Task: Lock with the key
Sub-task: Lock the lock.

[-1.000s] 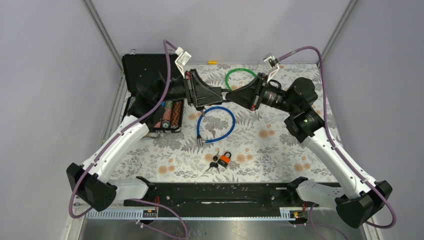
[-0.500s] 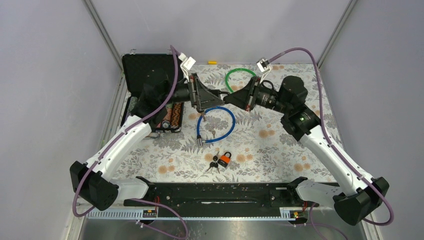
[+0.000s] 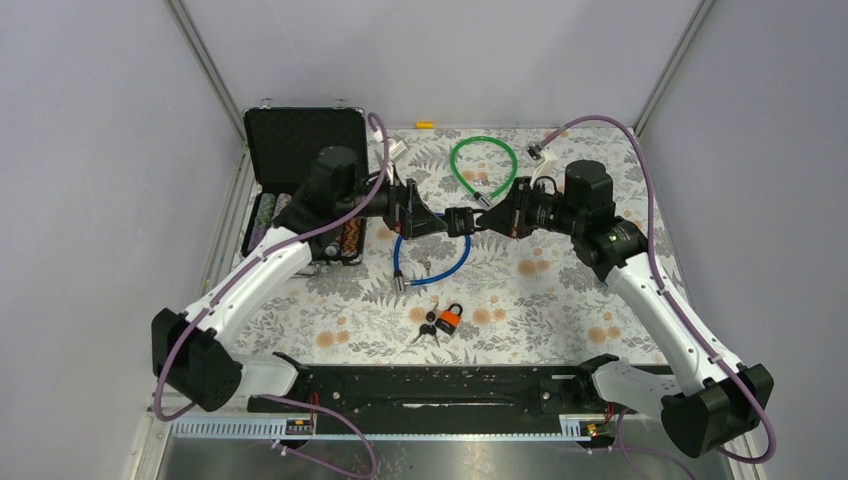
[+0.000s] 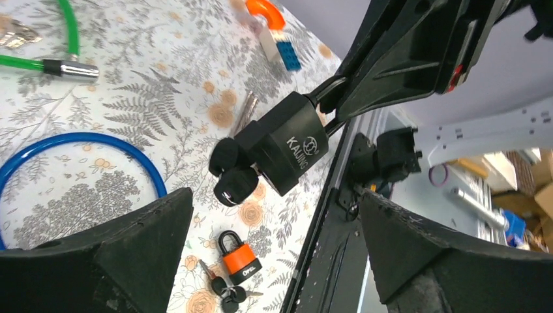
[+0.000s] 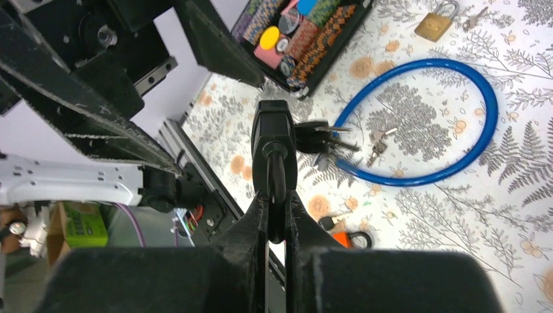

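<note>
Above the fern-print worktop [image 3: 560,300], the overhead camera shows the right hand [image 3: 492,219] holding a black padlock [image 3: 458,221] in mid-air, well clear of the blue cable lock [image 3: 466,250] lying beneath it. The padlock's base is turned toward the opposite arm, apparently so the key can be worked there. The left hand [image 3: 432,222] faces it from just beside, and both forearms reach in roughly level from either side to meet over the middle of the worktop. A green cable lock [image 3: 452,162], an orange padlock [image 3: 450,319] and an open case [image 3: 300,140] lie apart from the action. From the left wrist camera, that hand's two fingers [image 4: 98,261] stand spread wide at the frame's lower corners, touching nothing. The padlock hangs between and beyond them, tilted, with a bunch of keys [image 4: 231,176] at its lower end. One key seems seated in the keyway, though how deep it sits cannot be told. From the right wrist camera, the right hand's fingers are clamped on the shackle [image 5: 276,186], keeping the lock body steady and pointing straight ahead while the keys jut to one side above the blue loop. A brass padlock [image 5: 435,23] rests far off on the worktop. With the left hand open and off the keys, the locking turn looks either complete or yet to be taken up.
</note>
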